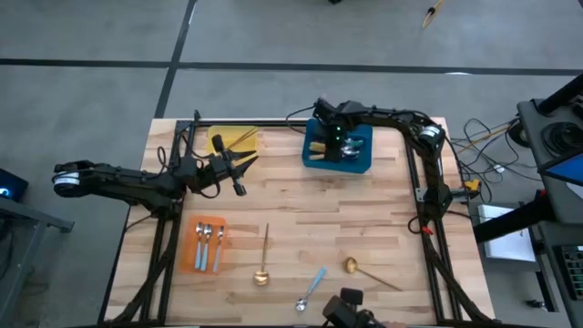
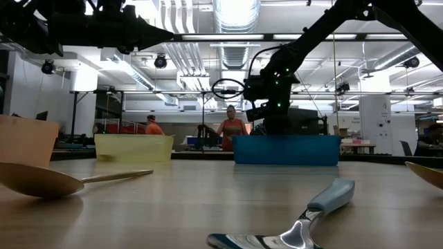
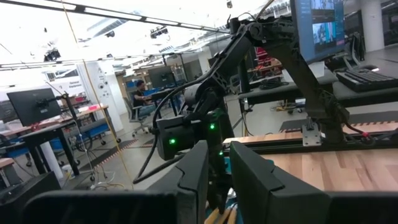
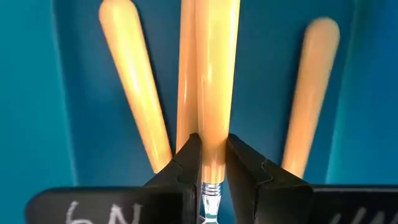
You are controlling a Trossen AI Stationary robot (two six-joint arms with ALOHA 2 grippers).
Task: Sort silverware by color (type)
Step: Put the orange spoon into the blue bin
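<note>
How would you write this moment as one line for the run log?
right gripper: shut on orange-handled spoon, over blue tray | left gripper: near yellow tray | on table: gold spoon, blue-handled spoon

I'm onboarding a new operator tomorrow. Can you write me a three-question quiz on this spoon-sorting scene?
1. True or false: the right end effector is shut on an orange-handled spoon over the blue tray.
2. Which tray holds the light-blue-handled spoons? A) yellow B) orange C) blue
3. How many spoons lie loose on the bare table?

Key:
1. True.
2. B, the orange tray.
3. Three: a gold spoon, a blue-handled spoon and another gold one.
</note>
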